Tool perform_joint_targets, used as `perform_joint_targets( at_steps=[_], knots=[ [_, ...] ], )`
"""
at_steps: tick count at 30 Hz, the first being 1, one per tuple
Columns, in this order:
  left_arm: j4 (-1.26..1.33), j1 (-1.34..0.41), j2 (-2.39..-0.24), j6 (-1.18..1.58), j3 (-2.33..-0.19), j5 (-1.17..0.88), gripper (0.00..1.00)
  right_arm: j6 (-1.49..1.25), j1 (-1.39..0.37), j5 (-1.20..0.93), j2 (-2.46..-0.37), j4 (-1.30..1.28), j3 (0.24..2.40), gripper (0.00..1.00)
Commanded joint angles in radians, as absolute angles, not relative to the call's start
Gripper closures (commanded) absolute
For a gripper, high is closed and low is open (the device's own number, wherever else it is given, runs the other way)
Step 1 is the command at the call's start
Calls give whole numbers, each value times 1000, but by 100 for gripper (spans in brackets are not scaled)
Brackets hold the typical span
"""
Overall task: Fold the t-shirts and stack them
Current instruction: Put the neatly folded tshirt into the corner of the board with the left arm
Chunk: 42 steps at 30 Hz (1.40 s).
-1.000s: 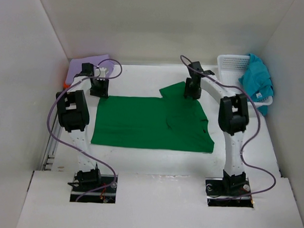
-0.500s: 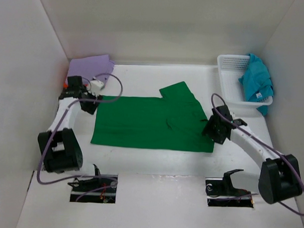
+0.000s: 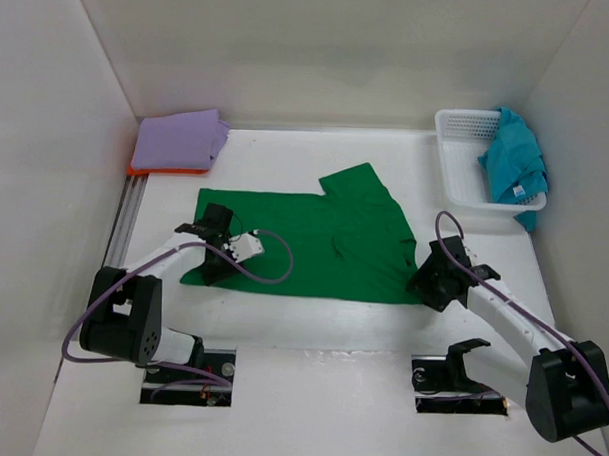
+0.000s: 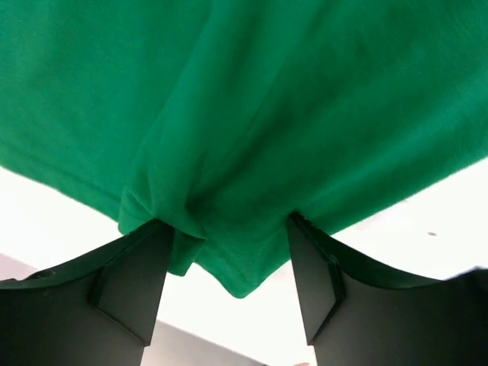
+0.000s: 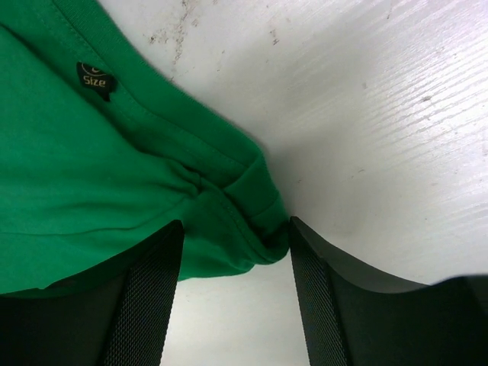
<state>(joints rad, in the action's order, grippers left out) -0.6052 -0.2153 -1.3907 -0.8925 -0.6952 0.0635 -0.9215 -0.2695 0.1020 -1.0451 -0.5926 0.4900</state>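
Two tools sit low at the near edge of the green cloth t-shirt (image 3: 304, 238), which lies spread flat on the white tabletop (image 3: 287, 157). Left tool (image 4: 226, 229) is spread open, its fingers straddling the near-left hem corner. Right tool (image 5: 236, 229) is likewise unclenched, with the bunched near-right corner between its fingers — neither pinches yet. The shirt's long axis runs left to right and its body lies away from both tools, so the fold likely goes toward the far side. Beyond, a folded lavender t-shirt (image 3: 180, 139) rests on an orange one (image 3: 161, 170) at far left, and a teal one (image 3: 512, 155) drapes the white plastic mesh basket (image 3: 449, 163).
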Motion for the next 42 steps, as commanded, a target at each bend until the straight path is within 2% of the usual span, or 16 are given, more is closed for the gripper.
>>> perform_joint_targets(
  at_steps=[1, 2, 3, 5, 7, 10, 18, 21, 27, 28, 29, 30, 31, 36, 39, 42],
  knots=[
    [-403, -223, -1497, -945, -617, 161, 43, -942, -277, 95, -1035, -551, 480, 39],
    [-403, -223, -1506, -945, -618, 169, 46, -940, -278, 95, -1038, -548, 479, 45],
    [-408, -220, -1512, -943, -623, 170, 53, -939, -278, 94, -1042, -545, 479, 56],
    [-417, -211, -1519, -934, -632, 167, 74, -937, -278, 86, -1045, -546, 480, 84],
    [-437, -206, -1514, -922, -635, 166, 90, -937, -278, 84, -1032, -566, 492, 98],
    [-547, -193, -1429, -916, -638, 137, 100, -950, -291, 92, -985, -645, 512, 100],
    [-972, -261, -1166, -855, -677, 63, 99, -1115, -481, 103, -795, -997, 568, 100],
    [-1044, -317, -1125, -828, -667, 63, 93, -1164, -557, 121, -752, -1089, 577, 100],
    [-1104, -329, -1114, -788, -680, 84, 76, -1175, -613, 149, -795, -1176, 638, 89],
    [-1115, -321, -1114, -795, -681, 95, 71, -1174, -613, 152, -789, -1184, 646, 82],
    [-1123, -315, -1112, -804, -681, 104, 66, -1173, -614, 159, -781, -1193, 656, 70],
    [-1138, -305, -1114, -821, -680, 123, 57, -1170, -611, 164, -776, -1207, 667, 55],
    [-1149, -301, -1117, -830, -678, 133, 53, -1161, -602, 175, -775, -1219, 684, 49],
    [-1221, -205, -1112, -963, -754, 157, 47, -1008, -553, 276, -869, -1204, 915, 44],
    [-1105, -6, -1159, -1080, -926, 74, 42, -767, -495, 298, -1102, -1079, 1124, 41],
    [-874, 154, -1271, -1013, -1083, -75, 39, -574, -449, 250, -1375, -939, 1322, 34]
  ],
)
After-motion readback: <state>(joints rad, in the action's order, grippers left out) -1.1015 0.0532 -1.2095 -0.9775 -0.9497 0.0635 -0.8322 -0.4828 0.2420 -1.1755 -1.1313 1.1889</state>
